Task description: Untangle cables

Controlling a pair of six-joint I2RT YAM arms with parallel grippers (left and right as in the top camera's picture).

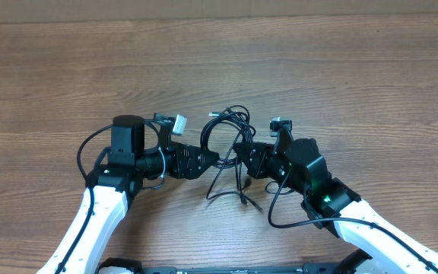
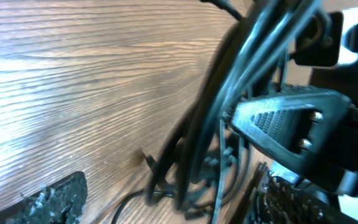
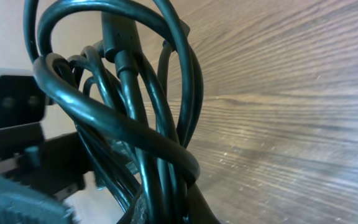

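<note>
The cables [image 1: 230, 114] are a knot of thin black cords held up above the table between the two arms, with loose strands trailing toward the front. My left gripper [image 1: 211, 157] reaches in from the left. In the left wrist view this gripper [image 2: 176, 202] is open, its fingers [image 2: 55, 199] wide apart with the cables [image 2: 253, 68] passing between and ahead of them. My right gripper [image 1: 242, 152] comes in from the right and is shut on the cables. In the right wrist view the looped cables [image 3: 129, 124] rise straight out of the shut gripper [image 3: 166, 211].
The wooden table [image 1: 318, 68] stretches behind the arms. Thick black arm wires [image 1: 82, 156] loop beside the left arm and in front of the right arm [image 1: 276, 213]. The two wrists stand very close together, with the right gripper's finger [image 2: 284, 124] at the right of the left wrist view.
</note>
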